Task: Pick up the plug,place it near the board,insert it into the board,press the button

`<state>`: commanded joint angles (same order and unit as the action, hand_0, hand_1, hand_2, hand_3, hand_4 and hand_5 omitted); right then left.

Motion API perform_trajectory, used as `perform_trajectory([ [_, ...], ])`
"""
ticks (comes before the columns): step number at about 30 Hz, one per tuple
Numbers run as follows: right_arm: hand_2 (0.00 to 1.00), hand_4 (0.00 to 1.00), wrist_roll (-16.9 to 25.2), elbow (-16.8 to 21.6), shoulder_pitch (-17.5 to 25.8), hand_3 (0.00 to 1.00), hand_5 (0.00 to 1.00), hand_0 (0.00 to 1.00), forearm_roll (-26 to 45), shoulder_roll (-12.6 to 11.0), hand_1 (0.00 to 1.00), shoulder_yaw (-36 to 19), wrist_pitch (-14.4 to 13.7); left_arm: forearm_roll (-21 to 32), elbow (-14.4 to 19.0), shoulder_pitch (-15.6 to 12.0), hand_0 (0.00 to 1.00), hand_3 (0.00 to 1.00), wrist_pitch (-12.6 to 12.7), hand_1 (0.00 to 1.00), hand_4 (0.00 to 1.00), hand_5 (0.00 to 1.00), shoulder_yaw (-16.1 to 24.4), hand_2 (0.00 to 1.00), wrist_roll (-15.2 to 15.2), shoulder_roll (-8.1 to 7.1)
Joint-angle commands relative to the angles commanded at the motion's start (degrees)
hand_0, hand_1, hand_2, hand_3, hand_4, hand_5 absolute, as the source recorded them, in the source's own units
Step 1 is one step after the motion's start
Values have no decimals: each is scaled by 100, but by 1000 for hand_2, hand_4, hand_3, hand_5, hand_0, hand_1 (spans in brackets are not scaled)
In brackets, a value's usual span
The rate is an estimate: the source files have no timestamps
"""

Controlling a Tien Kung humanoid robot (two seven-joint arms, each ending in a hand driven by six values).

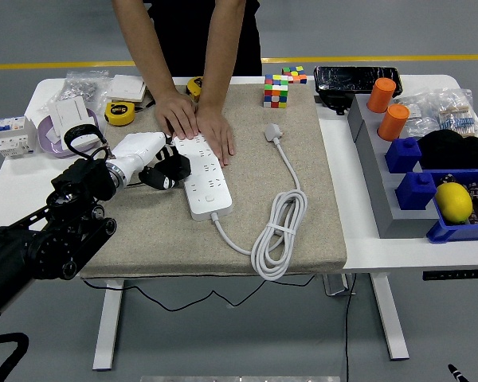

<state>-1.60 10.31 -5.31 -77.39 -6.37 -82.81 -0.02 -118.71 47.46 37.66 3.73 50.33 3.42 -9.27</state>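
Note:
The white power strip [205,181] lies on the beige mat [303,239], running from the middle toward the front. A person's two hands [197,123] press flat on its far end. My left hand [170,169] has black fingers curled around a small black object that looks like the plug, right at the strip's left edge and over its middle sockets. The strip's own white cable [280,227] loops to the right and ends in a white plug [272,131] lying loose on the mat. My right arm is out of view.
A colour cube [276,91] and a yellow tape measure [120,113] sit at the back. A grey rack with orange cylinders [386,107], blue bins and a yellow lemon [454,201] stands at the right. White electrical parts [14,135] lie at the far left.

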Motion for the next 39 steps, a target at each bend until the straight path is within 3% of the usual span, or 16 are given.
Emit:
perform_trajectory([
  [10,774,998,1,0,-2,792,998,909,-4,-8,792,4,6,80,-2,10,584,500,-31,576,577,7,-34,483,-30,-8],
  [11,774,998,5,0,-3,792,998,910,-24,-8,792,-15,16,94,-5,13,604,551,-43,643,836,124,-37,547,-30,-7],
  [15,774,998,27,0,1,792,998,910,-60,-11,792,-69,53,149,-14,17,604,551,-79,643,836,124,-47,547,-34,-7],
  [16,773,998,30,0,2,792,998,910,-69,-12,792,-86,59,163,-16,16,629,590,-86,672,916,188,-49,575,-37,-7],
  [22,773,998,41,0,9,792,998,910,-74,-11,792,-102,73,206,-18,16,629,590,-108,672,916,188,-59,575,-38,-8],
  [23,774,998,45,0,10,793,998,912,-79,-10,792,-110,79,209,-17,17,643,653,-111,685,943,212,-59,593,-38,-8],
  [28,774,998,141,0,13,793,998,912,-114,-9,792,-259,173,228,-11,28,643,653,-141,685,943,212,-58,593,-37,-5],
  [29,773,998,156,0,11,792,870,912,-112,-9,793,-278,184,228,-9,31,659,700,-145,688,970,237,-55,599,-36,-6],
  [39,771,998,162,0,-11,790,859,912,-65,-15,792,-269,173,243,14,74,656,736,-164,692,991,258,-26,610,-37,-10],
])
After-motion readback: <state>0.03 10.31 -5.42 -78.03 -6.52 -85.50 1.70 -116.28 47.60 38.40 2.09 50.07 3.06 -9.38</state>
